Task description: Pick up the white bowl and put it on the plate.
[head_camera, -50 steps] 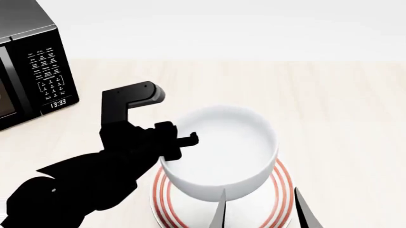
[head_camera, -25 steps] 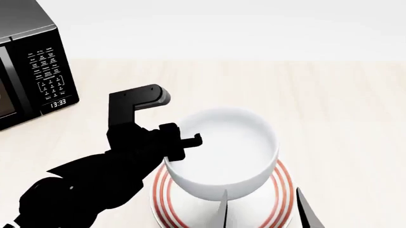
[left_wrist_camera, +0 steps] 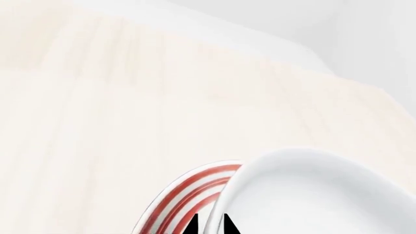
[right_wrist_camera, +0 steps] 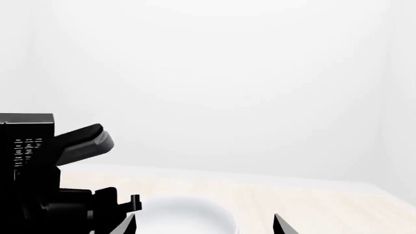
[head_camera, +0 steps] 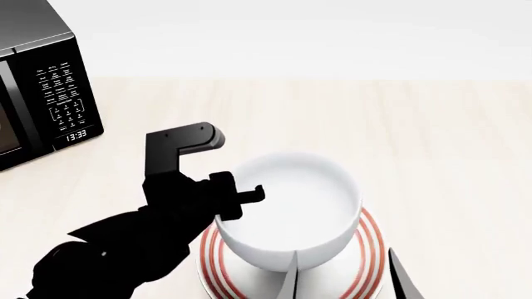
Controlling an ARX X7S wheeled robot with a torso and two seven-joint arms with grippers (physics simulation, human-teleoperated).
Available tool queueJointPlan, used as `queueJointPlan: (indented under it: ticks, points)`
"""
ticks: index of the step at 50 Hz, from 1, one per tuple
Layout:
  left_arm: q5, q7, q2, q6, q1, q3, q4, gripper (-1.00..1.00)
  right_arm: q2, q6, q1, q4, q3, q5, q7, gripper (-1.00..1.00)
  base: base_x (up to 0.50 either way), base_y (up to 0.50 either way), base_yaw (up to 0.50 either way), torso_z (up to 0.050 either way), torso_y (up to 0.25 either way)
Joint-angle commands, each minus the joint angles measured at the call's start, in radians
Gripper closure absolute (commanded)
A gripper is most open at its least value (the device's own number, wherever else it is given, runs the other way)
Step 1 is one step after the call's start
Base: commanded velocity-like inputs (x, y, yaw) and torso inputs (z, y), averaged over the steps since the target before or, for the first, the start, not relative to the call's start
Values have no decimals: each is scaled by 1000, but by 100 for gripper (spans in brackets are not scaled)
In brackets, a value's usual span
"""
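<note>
- Near the counter's (head_camera: 432, 137) front edge, the white bowl (head_camera: 291, 208) sits over the plate (head_camera: 365, 261), seemingly touching it.
- Left gripper (head_camera: 223, 215) pinches the bowl's rim.
- Right gripper (head_camera: 341, 277) is spread apart.

A black microwave (head_camera: 42, 87) stands on the pale wooden table (head_camera: 432, 137), at its far left. Its keypad faces forward, with a lit clock (head_camera: 76, 135) just below it showing 13:33.
</note>
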State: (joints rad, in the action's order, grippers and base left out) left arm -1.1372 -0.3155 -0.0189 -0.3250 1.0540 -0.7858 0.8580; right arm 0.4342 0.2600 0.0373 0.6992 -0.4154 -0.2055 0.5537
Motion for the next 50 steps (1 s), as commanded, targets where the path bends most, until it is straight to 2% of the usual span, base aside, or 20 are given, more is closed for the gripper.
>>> queueJointPlan:
  ticks: [1, 16, 26, 33, 50]
  points:
    - [-14, 3, -1, 21, 5, -7, -2, 100, 1, 2, -1, 4, -8, 2, 1, -100, 0, 0, 0, 0, 0]
    - [-36, 9, 13, 34, 38, -71, 55, 100, 5, 1, -2, 9, -7, 0, 5, -100, 0, 0, 0, 0, 1]
    - [-111, 10, 16, 57, 73, -190, 100, 100, 8, 1, -2, 12, -5, -5, 7, -100, 0, 0, 0, 2, 0]
    - [-194, 13, 18, 83, 99, -295, 128, 100, 9, 1, -3, 13, -5, -7, 8, -100, 0, 0, 0, 0, 0]
    - [-530, 31, 19, 203, 169, -642, 172, 100, 13, -2, -1, 15, -6, -6, 13, -100, 0, 0, 0, 0, 1]
